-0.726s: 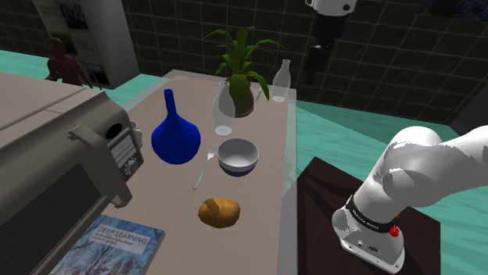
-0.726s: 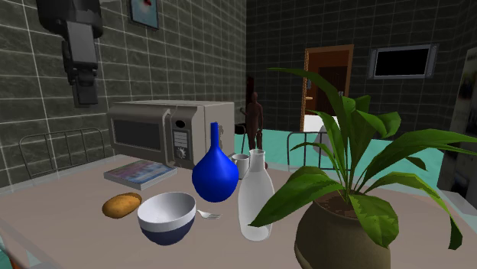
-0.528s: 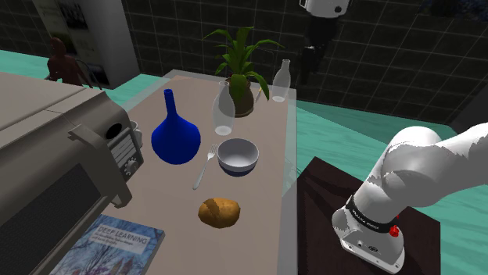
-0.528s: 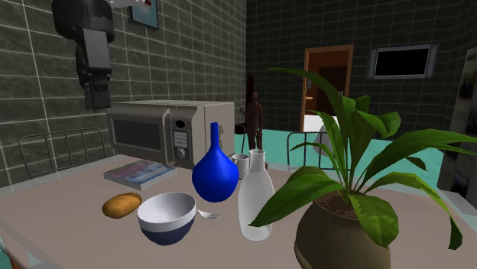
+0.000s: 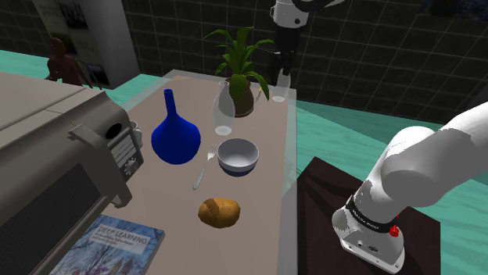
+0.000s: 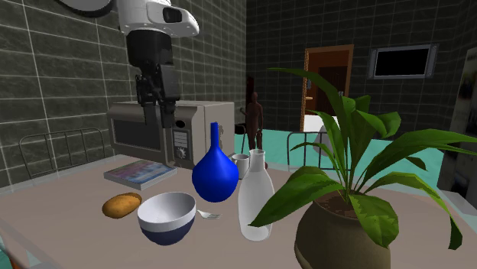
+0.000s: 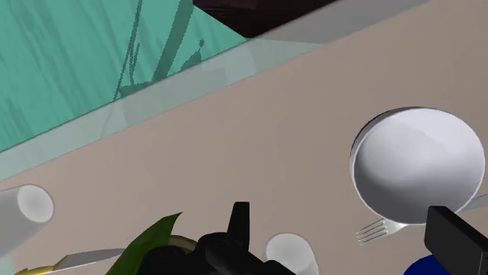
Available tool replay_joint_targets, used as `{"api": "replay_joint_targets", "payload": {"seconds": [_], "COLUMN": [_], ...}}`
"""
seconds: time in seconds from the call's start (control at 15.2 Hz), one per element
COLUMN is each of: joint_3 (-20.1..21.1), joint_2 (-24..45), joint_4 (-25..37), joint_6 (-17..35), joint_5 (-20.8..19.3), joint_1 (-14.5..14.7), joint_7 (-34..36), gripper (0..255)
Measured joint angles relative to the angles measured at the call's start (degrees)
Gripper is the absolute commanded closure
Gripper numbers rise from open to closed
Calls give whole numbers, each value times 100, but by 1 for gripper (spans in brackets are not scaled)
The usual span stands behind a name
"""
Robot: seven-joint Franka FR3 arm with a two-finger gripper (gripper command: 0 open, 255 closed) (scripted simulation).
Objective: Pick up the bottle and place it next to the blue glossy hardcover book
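Our gripper (image 6: 156, 116) hangs high up, fingers apart, holding nothing. The clear bottle (image 5: 224, 109) stands by the plant pot (image 5: 244, 98). We guess it's light, slippery and breakable, so grab its narrow neck gently.

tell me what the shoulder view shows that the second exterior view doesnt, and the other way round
Shoulder view: the dark stand and the arm's white base beside the table.
Second exterior view: a brown door and a dark screen on the back wall.
Both: the open hand above the table, the blue vase, bowl, clear bottle, book, microwave and potted plant.
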Motion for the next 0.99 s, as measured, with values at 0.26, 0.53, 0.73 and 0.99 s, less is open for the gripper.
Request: {"api": "replay_joint_targets", "payload": {"seconds": [0.26,0.53,0.73,0.99], "joint_3": [-52,-94,-112,-117], "joint_2": [800,1716,2385,3218], "joint_4": [407,1071,1609,2435], "joint_6": [445,747,914,965], "joint_5": [91,216,318,462], "joint_1": [12,22,23,19], "joint_7": [-3,-34,-60,-85], "gripper": [0,0,0,0]}}
